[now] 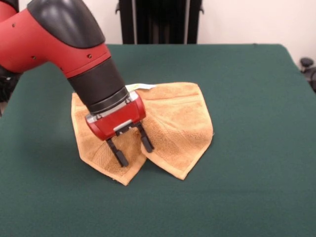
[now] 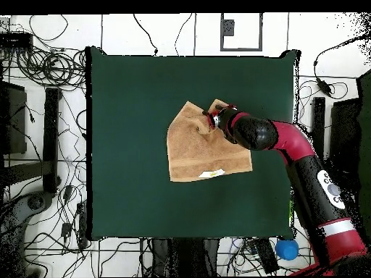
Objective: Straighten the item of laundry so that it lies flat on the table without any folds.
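Terry-cloth hand towel (image 1: 173, 123), tan-orange, lies near the middle of the dark green cloth-covered bench (image 1: 247, 197), two corners folded over so that they meet in a notch at its near edge. The red and black gripper (image 1: 132, 149) hangs over the left flap with fingers spread and nothing between them (tips look close to the cloth, though contact is hard to judge). A small white tag (image 1: 143, 87) shows at the far edge. To do this step well, I would pinch only the top layer near the flap's corner, then draw it outward and low.

Dark green table (image 1: 256, 148) under a folded tan-orange towel (image 1: 180, 128).
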Available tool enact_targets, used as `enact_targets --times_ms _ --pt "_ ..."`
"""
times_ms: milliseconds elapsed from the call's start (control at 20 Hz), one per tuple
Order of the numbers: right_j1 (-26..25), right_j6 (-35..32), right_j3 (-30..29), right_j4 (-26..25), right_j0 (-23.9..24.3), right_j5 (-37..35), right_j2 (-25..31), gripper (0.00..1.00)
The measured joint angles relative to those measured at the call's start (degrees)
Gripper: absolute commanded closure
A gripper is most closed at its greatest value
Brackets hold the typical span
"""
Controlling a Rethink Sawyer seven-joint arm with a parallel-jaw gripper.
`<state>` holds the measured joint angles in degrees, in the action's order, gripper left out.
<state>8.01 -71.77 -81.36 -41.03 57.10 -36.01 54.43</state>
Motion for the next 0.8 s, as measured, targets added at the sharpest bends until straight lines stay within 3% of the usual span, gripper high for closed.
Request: enact_targets --times_ms 300,500,800 --pt "1.6 0.0 -1.6 -0.3 -3.5 6.1 -1.6 0.0" --pt "3.8 -0.3 -2.7 -0.3 -8.6 11.6 -3.8 0.0" --pt "6.4 -0.4 -4.0 1.1 -13.7 13.8 -5.5 0.0"
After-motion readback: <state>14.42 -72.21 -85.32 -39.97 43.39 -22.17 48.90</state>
